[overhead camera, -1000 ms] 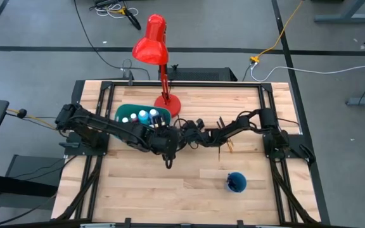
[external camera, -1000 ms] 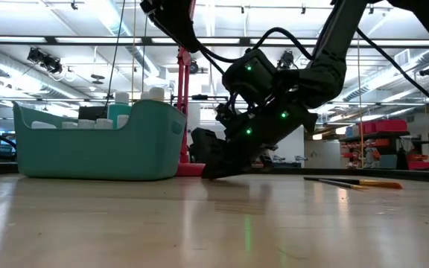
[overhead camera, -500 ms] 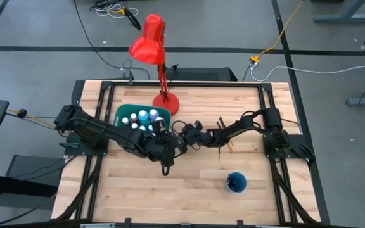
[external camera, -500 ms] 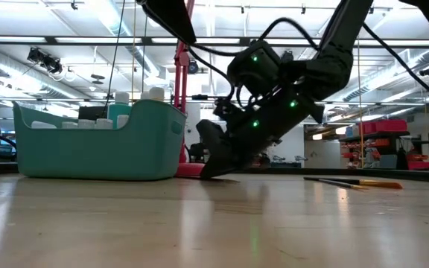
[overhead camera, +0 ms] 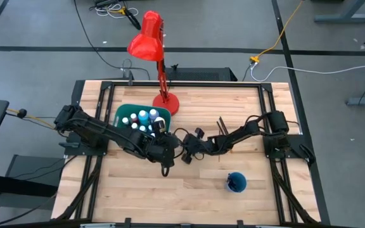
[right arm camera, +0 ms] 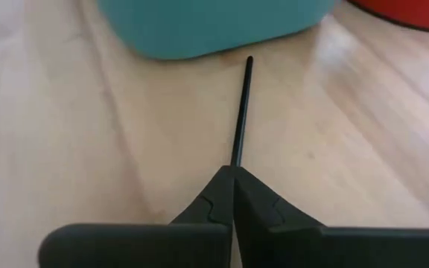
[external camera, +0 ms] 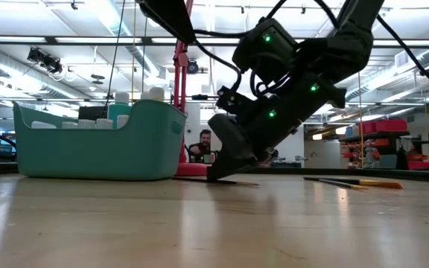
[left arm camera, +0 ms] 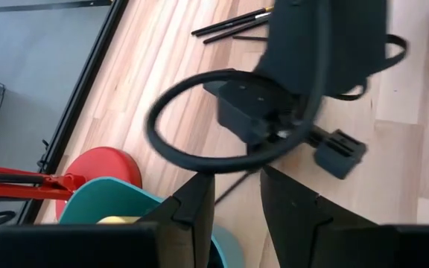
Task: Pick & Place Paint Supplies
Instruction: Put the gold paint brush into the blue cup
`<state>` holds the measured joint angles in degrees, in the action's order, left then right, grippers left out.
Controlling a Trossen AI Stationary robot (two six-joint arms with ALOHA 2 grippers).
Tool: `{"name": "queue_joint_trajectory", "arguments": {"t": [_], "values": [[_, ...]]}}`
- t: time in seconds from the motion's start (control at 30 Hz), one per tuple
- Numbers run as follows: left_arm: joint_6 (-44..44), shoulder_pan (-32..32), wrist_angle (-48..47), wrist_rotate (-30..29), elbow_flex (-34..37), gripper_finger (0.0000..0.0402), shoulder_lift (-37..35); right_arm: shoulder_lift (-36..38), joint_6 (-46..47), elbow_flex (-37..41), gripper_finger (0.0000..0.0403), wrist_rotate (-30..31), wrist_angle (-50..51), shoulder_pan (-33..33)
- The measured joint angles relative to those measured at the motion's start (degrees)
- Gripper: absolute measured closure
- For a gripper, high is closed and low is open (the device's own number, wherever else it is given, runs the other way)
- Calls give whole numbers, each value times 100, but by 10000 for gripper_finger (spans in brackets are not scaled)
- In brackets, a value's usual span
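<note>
Finds the right pincer (right arm camera: 233,177) clenched where a second ago it stood part open: now grasping a thin dark paintbrush (right arm camera: 241,112) by its middle part, low on the bench (overhead camera: 138,196) near the middle. Shows the brush's free tip reaching toward the teal bin (right arm camera: 214,30), just short of its wall, with the handle lying close along the wood. Means the pick looks made for this brush, with lift and carry left to do. Puts the left pincer (left arm camera: 237,205) just beside, fingers parted and grasping nothing, by the bin's corner. Leaves the paint bottles (overhead camera: 143,117) standing inside the bin, more brushes (overhead camera: 224,132) lying on the bench farther right, and the blue cup (overhead camera: 236,182) well apart near the front. Calls for a careful raise, since so thin a handle could slip or swivel in the grip.
</note>
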<state>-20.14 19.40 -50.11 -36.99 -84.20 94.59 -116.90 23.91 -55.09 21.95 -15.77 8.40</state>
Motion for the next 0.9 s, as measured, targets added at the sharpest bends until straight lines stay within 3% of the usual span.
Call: {"name": "queue_joint_trajectory", "arguments": {"t": [0.2, 0.43, 0.7, 0.9], "values": [[-28, 0, 2, -7, 0, 288, 0, 0, 73, 0, 371, -86, 107, 165], [-55, 0, 9, 15, 0, 288, 0, -14, 371, 310, 315, 708, -183, 512], [-64, -2, 18, 31, 0, 288, 0, -863, 361, 1186, 283, 1454, -3214, 702], [-66, -4, 45, 35, 0, 288, 0, -1193, -364, 1172, 291, 1751, -3774, 820]]}}
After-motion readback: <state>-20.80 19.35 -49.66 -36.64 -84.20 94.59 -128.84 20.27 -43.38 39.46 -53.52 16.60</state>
